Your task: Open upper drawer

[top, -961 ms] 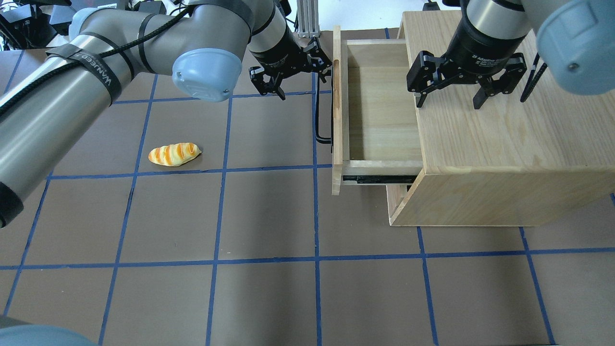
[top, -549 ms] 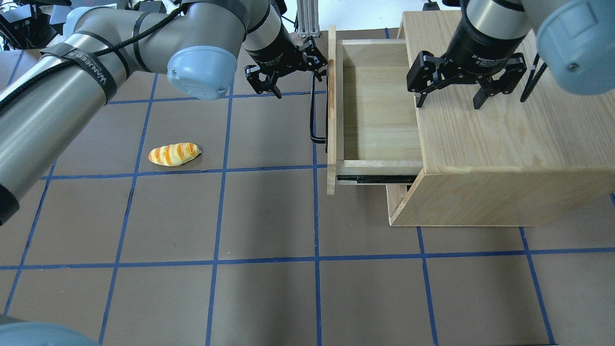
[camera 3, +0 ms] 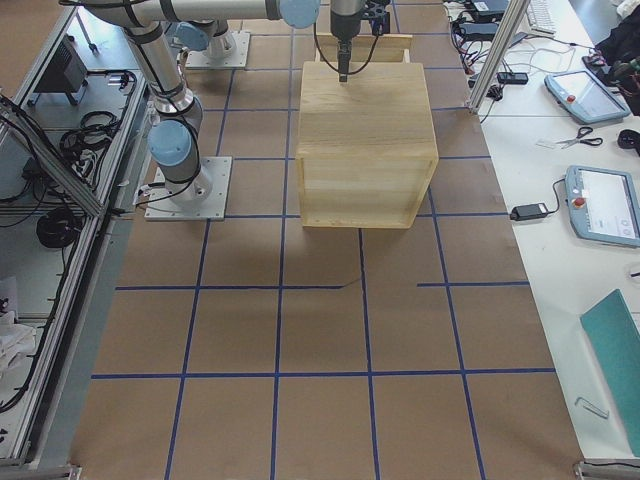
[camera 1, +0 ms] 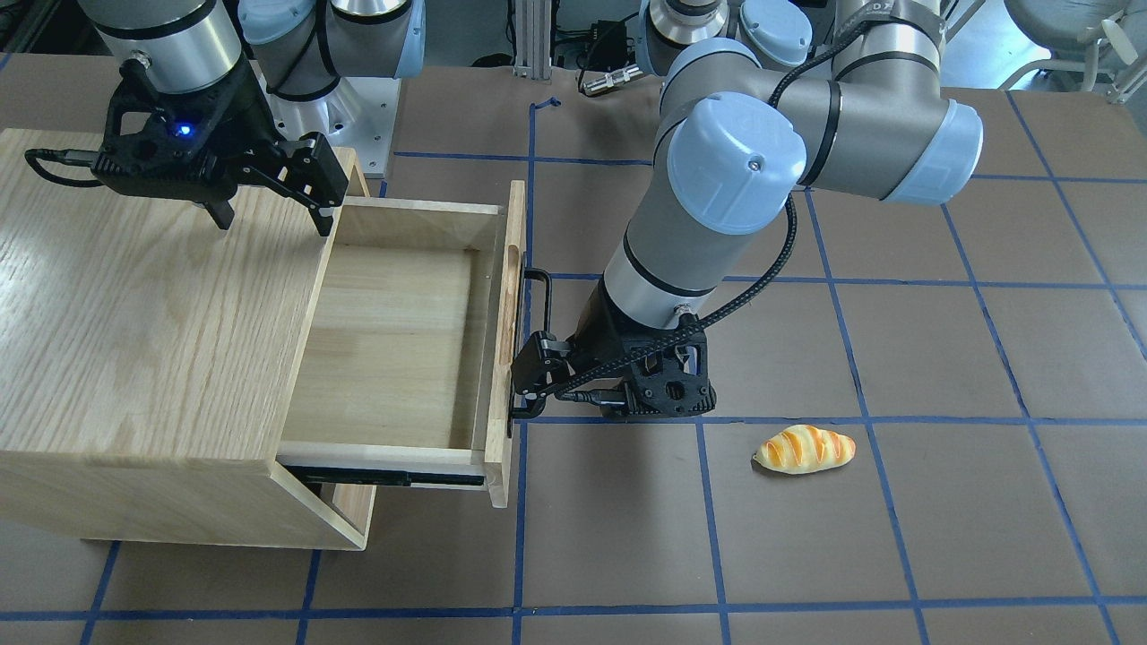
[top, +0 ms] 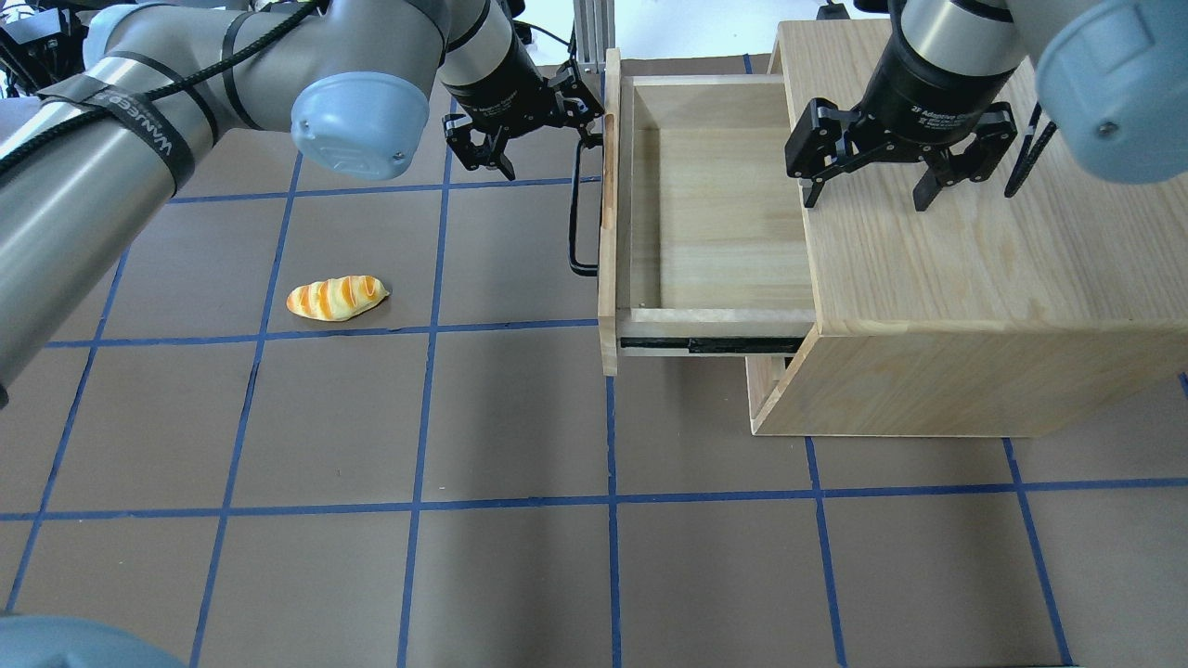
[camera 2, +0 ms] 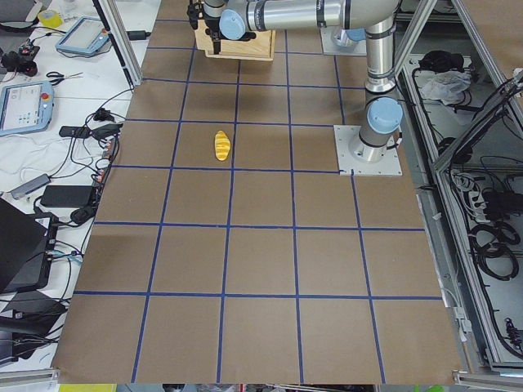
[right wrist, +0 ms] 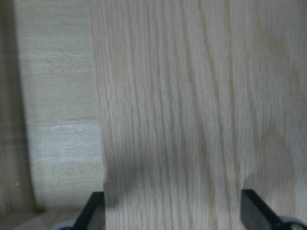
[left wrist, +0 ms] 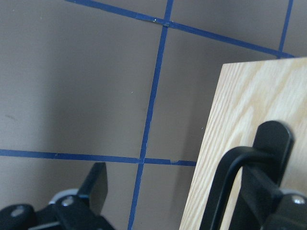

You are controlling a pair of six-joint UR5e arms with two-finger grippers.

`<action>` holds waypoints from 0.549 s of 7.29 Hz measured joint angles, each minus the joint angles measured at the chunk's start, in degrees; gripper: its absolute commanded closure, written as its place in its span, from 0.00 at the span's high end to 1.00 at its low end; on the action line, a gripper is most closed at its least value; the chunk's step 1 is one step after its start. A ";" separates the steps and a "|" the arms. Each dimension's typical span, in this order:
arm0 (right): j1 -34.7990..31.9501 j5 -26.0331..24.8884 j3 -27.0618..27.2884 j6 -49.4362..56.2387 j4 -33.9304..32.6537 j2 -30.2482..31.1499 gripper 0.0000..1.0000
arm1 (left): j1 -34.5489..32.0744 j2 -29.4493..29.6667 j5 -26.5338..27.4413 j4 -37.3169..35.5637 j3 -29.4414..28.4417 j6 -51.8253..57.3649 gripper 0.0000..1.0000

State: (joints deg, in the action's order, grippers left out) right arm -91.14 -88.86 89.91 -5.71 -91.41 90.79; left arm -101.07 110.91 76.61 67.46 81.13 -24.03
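Note:
The upper drawer [top: 733, 213] is pulled far out of the oak cabinet [top: 974, 260], and its bare wood floor shows. Its black bar handle [top: 577, 213] runs along the front panel [top: 609, 213]. My left gripper [top: 543, 139] is open at the handle's far end, with one finger hooked behind the bar [left wrist: 230, 182] and the other finger [left wrist: 96, 184] over the table. In the front view the drawer [camera 1: 385, 349] and left gripper [camera 1: 614, 399] show too. My right gripper [top: 868, 199] is open and empty just above the cabinet top [right wrist: 192, 96], at its edge over the drawer.
A toy bread loaf [top: 336, 298] lies on the brown, blue-taped table to the left of the drawer; it also shows in the front view [camera 1: 804, 450]. A black side rail [top: 715, 345] shows under the drawer's near side.
The drawer has slid further out of the cabinet, toward the left of the overhead view. My left gripper moved left with the handle. The right gripper has not moved.

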 measured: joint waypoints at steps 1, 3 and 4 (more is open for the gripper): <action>0.00 0.00 0.00 0.00 0.00 0.00 1.00 | 0.28 -0.73 -0.01 1.24 -0.32 0.03 1.00; 0.00 -0.01 0.00 0.00 0.00 0.00 1.00 | 1.44 -2.87 0.53 7.18 -2.57 2.50 1.00; 0.00 -0.05 0.00 0.00 0.00 0.00 1.00 | 3.15 -4.08 0.87 10.55 -4.11 6.04 1.00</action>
State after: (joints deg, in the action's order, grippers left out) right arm -91.14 -88.91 89.91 -5.71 -91.41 90.79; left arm -97.92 106.83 77.48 78.01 77.03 -17.99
